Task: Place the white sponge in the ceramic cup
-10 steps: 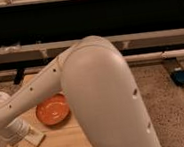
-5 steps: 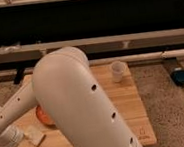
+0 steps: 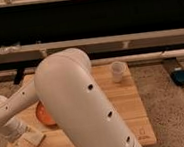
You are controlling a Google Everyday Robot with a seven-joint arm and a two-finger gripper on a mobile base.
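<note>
Wooden board (image 3: 132, 108) carrying the task items, with the robot's white arm (image 3: 79, 105) crossing the foreground. We see the gripper (image 3: 16, 135) low over the board's near corner, its jaws apart and holding nothing. The white sponge (image 3: 36, 140) lies flat on the board just beside the gripper, on the side toward the orange bowl (image 3: 41, 114), which sits a little beyond and is partly hidden by the arm. The ceramic cup (image 3: 117, 71) stands upright, well apart from the gripper, near the board's far edge.

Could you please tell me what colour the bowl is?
The bowl is orange in the camera view; the claw sits beside it.
</note>
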